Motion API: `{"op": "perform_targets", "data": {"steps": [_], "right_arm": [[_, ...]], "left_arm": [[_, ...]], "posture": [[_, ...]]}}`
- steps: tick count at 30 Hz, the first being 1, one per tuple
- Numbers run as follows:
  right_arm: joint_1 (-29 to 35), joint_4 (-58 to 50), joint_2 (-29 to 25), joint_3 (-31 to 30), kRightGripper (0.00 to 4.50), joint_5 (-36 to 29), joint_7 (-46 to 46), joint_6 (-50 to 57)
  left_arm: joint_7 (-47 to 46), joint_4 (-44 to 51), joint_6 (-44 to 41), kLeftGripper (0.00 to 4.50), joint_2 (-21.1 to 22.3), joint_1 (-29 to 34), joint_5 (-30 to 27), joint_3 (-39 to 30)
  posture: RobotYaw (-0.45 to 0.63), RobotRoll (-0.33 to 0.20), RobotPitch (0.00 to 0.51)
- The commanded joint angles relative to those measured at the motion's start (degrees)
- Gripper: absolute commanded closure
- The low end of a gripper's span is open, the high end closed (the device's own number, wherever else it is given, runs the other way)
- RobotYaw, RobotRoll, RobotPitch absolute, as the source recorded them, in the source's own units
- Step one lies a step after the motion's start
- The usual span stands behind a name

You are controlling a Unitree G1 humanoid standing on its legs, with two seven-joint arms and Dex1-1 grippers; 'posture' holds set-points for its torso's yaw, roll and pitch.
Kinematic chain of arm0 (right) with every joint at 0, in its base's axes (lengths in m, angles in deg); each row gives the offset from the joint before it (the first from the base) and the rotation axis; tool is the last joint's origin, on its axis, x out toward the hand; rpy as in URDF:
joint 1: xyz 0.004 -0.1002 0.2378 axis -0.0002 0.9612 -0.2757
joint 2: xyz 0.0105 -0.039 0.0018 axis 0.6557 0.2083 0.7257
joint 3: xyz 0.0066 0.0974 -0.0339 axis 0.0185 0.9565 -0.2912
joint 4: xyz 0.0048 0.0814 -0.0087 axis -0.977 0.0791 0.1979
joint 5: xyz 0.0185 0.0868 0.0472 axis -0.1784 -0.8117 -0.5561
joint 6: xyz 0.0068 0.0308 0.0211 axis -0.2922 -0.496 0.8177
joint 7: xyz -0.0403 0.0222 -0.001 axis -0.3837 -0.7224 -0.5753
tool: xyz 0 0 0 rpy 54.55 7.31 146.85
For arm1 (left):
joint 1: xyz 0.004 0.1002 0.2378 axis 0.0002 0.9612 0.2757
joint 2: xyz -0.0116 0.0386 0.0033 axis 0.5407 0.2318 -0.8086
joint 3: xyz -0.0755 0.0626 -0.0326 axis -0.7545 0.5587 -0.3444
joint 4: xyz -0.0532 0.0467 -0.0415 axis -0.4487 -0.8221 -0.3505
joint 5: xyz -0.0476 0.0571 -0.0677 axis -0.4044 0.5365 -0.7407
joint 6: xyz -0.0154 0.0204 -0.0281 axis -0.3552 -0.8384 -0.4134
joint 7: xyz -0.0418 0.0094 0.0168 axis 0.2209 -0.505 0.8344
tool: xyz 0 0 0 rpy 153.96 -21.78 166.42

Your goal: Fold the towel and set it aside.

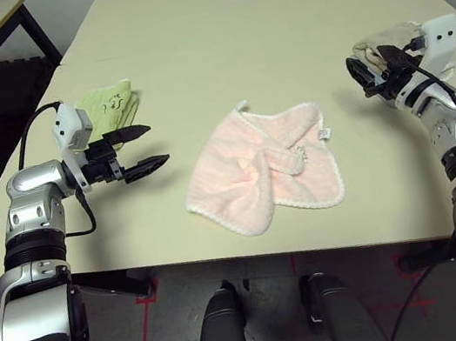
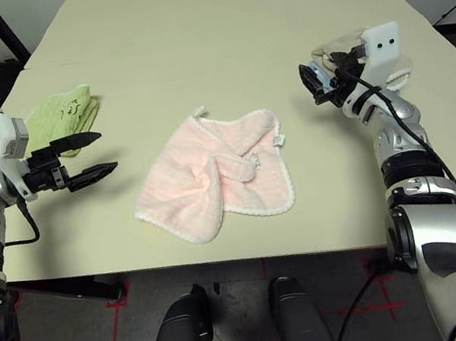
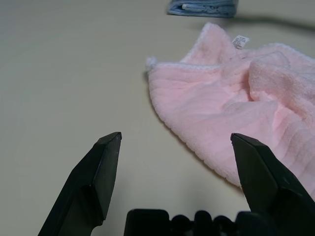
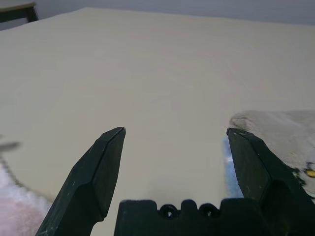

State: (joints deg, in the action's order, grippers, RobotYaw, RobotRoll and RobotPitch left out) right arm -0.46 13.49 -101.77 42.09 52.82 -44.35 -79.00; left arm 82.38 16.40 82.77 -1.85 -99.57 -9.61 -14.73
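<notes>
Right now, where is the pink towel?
In the left eye view, the towel lies crumpled near the table's front edge at centre, between the open left gripper and right gripper, touching neither.

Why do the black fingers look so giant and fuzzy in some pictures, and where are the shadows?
In the left wrist view the fingers sit right by the camera, so they look big and soft-edged, while the towel looks clearer. In the left eye view the left hand and the towel cast faint, soft shadows on the table.
</notes>
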Motion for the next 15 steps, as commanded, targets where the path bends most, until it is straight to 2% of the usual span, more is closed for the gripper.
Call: {"op": "perform_targets", "data": {"steps": [1, 7, 10, 15], "right_arm": [[-2.06, 1.29, -1.95, -3.96, 0.01, 2.38, -5.29, 6.34], [-5.94, 3.18, -3.98, -9.32, 0.01, 5.09, -15.18, 13.77], [-8.21, 5.69, -4.73, -9.65, 0.01, 4.93, -19.65, 14.61], [-12.27, 12.32, -6.03, -12.99, 0.01, 8.93, -25.15, 11.55]], "left_arm": [[1.44, 1.9, 0.68, 0.0, -0.33, 0.04, -0.28, 0.68], [1.97, 3.32, 0.26, 0.0, -0.52, 0.21, -0.48, 0.89], [2.09, 4.49, -0.31, 0.0, -0.71, 0.48, -0.8, 1.09], [2.2, 5.35, -0.93, 0.0, -1.09, 0.57, -0.94, 1.25]], "posture": [[-0.01, 0.0, 0.178], [-0.01, 0.0, 0.178], [-0.01, 0.0, 0.178], [-0.01, 0.0, 0.179]]}}
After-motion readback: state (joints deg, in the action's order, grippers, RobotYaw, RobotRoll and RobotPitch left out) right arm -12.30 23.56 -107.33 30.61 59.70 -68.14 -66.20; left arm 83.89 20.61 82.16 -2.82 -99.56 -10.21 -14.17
